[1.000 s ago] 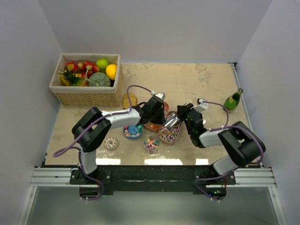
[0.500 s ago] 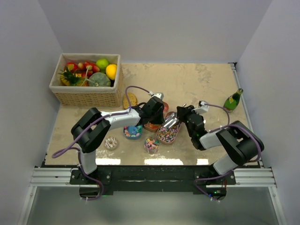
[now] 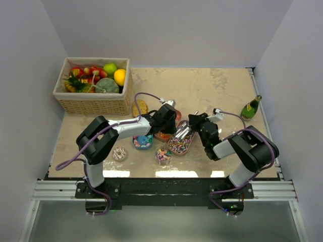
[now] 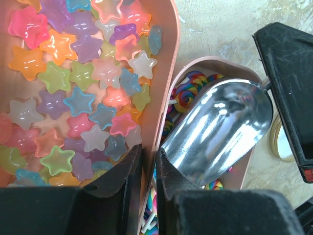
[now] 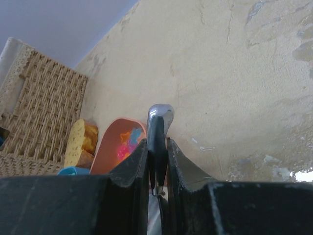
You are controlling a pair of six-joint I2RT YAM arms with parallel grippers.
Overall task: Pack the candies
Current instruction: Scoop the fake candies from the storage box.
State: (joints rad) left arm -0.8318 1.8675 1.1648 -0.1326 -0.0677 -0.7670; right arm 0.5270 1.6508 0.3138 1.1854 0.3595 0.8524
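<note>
At the middle of the tabletop (image 3: 217,85), two pink trays lie side by side. The first tray (image 4: 168,73) is full of translucent star-shaped candies (image 4: 78,98) in pink, orange, green, blue and purple. The second tray (image 4: 220,62), at its 4 o'clock in the overhead view, holds swirled candies (image 4: 183,95).

The left tool (image 4: 146,164) is pressed together on the wall of the first tray, with one finger inside by the stars and one outside. The right tool (image 5: 157,147) pinches the handle of one metal scoop (image 4: 220,129), whose shiny bowl hangs over the second tray, just above the swirled pieces.

At 8 o'clock from the trays stands one blue bowl (image 3: 136,145) of colourful sweets (image 3: 143,139). Nearer the front edge are one white sprinkled donut at 8 o'clock and one small cup (image 3: 162,155) at 6 o'clock. The cup holds tiny multicoloured bits, too small to sort.

One thick yellow oval object (image 3: 140,107) lies at 11 o'clock from the trays, beside one wicker basket (image 3: 91,103). The basket sits at the tabletop's 10 o'clock corner and holds red, green and yellow fruit (image 3: 108,84). One green bottle (image 3: 251,107) sits at 3 o'clock, near the right edge.
</note>
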